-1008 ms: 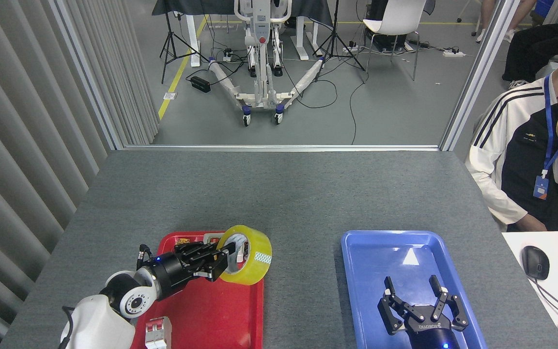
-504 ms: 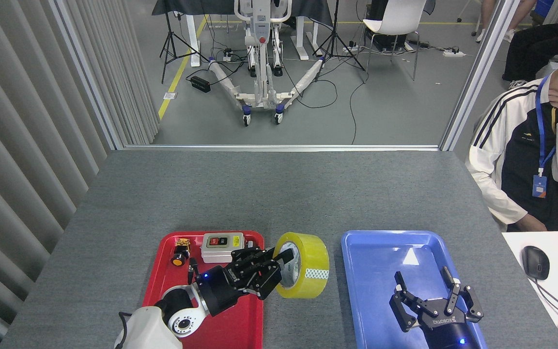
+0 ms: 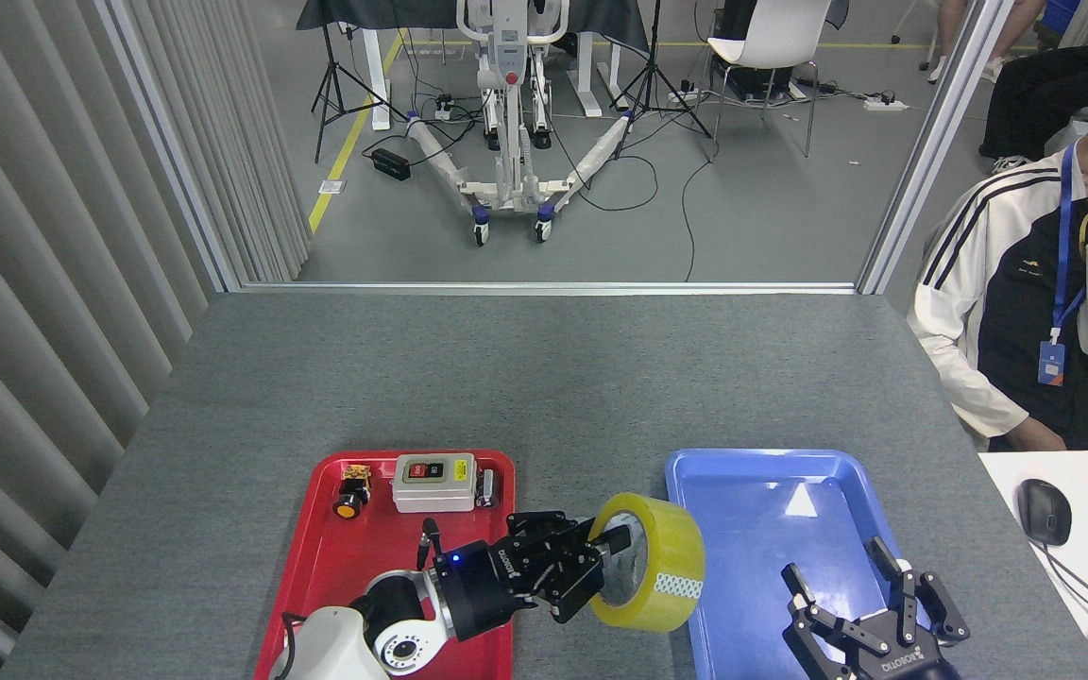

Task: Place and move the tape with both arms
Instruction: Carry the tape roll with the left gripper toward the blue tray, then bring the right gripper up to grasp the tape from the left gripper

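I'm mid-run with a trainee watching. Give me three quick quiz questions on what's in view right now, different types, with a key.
1. True or false: the left gripper is shut on the wide roll of translucent yellow packing tape.
2. Which tray has items lying in it: A) the red plastic tray, B) the blue plastic tray?
3. Fill in: the right gripper, over the blue tray's near end, has its fingers ____.

Key: 1 true. 2 A; it holds a white switch box and a small yellow-capped button. 3 open.
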